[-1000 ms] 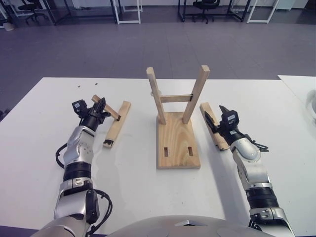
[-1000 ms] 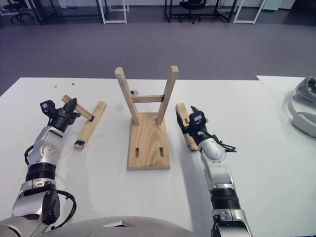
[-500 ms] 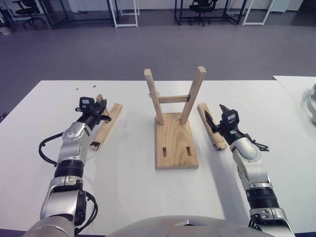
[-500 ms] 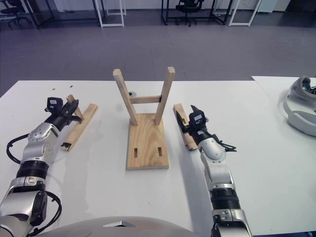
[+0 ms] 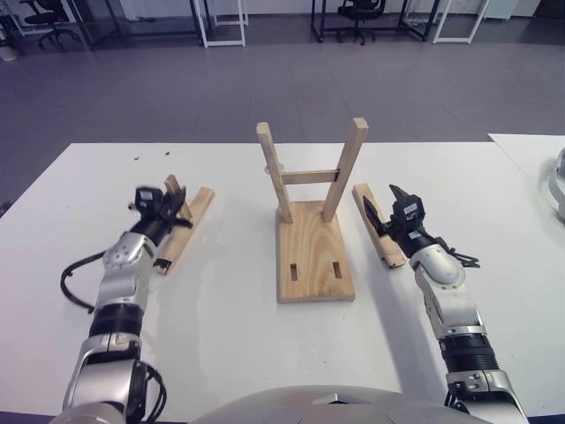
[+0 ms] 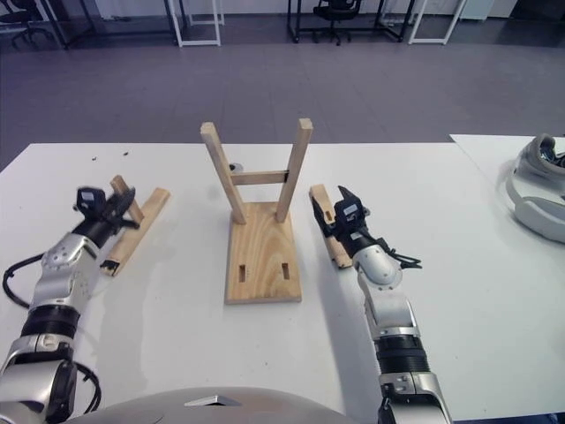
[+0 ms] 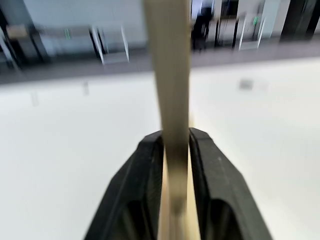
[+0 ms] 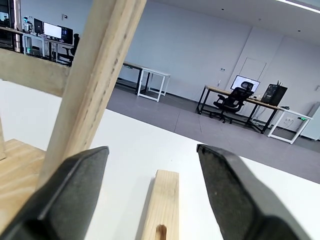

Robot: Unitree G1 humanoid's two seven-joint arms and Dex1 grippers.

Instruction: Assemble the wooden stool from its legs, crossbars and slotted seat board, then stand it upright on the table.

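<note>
The slotted seat board [image 5: 315, 254] lies flat at mid table. Two legs [image 5: 274, 173] [image 5: 346, 168] stand up from its far end, joined by a crossbar [image 5: 310, 177]. To the left lies a loose leg [image 5: 187, 226] with a second crossbar [image 5: 170, 185] angled off it. My left gripper [image 5: 168, 208] is shut on that crossbar, and the thin wood [image 7: 171, 90] is pinched between both fingers. Right of the seat lies another loose leg [image 5: 374, 223]. My right gripper [image 5: 394, 208] hovers open over it, its end [image 8: 161, 216] between the spread fingers [image 8: 75, 185].
A white headset-like object [image 6: 538, 187] rests at the table's right edge. A small ring [image 6: 235, 167] lies behind the standing legs. The white table [image 5: 221, 336] has bare room in front of the seat board and on both sides.
My left gripper has drawn the loose leg and its crossbar leftward and nearer to me, swinging the crossbar more upright in view. The right arm has hardly moved.
</note>
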